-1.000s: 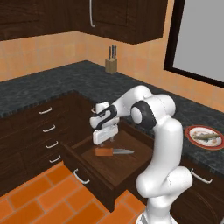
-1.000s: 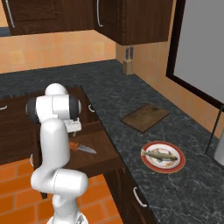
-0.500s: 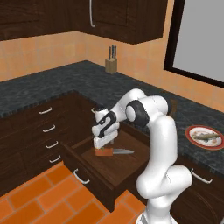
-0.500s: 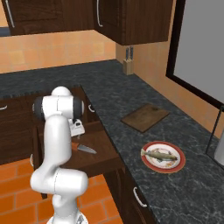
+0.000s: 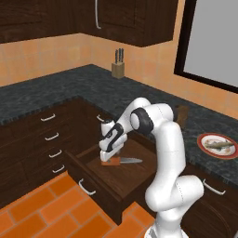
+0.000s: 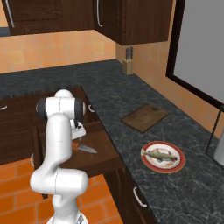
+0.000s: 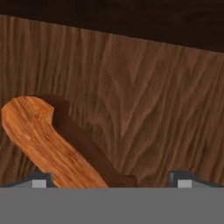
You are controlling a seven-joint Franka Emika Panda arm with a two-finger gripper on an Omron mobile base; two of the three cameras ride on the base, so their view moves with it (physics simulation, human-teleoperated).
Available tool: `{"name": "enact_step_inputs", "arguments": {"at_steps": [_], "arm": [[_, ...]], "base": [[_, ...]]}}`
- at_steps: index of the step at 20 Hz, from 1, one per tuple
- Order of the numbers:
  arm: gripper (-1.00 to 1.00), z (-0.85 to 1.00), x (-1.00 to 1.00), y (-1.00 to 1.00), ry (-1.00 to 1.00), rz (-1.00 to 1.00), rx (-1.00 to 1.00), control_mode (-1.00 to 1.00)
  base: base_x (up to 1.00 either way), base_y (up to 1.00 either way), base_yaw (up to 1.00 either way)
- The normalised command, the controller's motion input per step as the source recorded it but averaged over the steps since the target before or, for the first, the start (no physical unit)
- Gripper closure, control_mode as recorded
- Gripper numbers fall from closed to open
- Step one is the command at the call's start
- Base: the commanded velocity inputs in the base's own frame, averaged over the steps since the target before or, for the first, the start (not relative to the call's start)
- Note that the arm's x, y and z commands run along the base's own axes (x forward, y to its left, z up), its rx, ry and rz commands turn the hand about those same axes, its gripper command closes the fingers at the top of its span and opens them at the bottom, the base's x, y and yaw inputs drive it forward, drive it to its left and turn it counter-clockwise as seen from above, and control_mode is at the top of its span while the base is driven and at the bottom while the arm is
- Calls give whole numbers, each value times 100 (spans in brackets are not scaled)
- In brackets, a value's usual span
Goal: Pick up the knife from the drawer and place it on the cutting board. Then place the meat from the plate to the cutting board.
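The knife [image 5: 122, 161] lies on the floor of the open drawer [image 5: 132, 183], orange handle to the left, blade to the right. My gripper [image 5: 108, 157] hangs down into the drawer right over the handle, open. In the hand view the handle [image 7: 43, 140] lies slanted between the gripper [image 7: 111, 180] tips, nearer the left one, on the drawer floor [image 7: 153, 109]. From the right, the knife [image 6: 83, 148] rests in the drawer [image 6: 100, 157] below the gripper [image 6: 77, 136]. The cutting board [image 6: 145, 117] lies bare on the counter. The meat [image 6: 161, 155] sits on the plate [image 6: 179, 164].
A knife block [image 5: 118, 69] stands at the counter's back corner. Narrow drawers with white handles [image 5: 49, 139] sit left of the open drawer. The plate [image 5: 202, 144] with the meat [image 5: 218, 145] is on the counter at the right. Orange tiled floor [image 5: 37, 209] lies below.
My gripper has come down into the drawer and now sits just above the knife's handle, still open. The knife, board and plate have not moved.
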Motion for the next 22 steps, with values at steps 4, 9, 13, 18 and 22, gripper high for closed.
{"name": "enact_step_inputs", "arguments": {"at_steps": [4, 9, 13, 18, 22], "arm": [[-100, -38, 0, 0, 0, 9, 0, -100], [-100, -42, -12, 0, 0, 11, 0, -100], [-100, -41, -16, 0, 0, 12, 0, -100], [-100, -47, -38, 1, 0, 9, 2, -100], [-100, -53, -57, 0, 0, 1, 1, -100]], "base": [[0, 0, 0], [0, 0, 0], [0, 0, 0], [0, 0, 0], [0, 0, 0]]}}
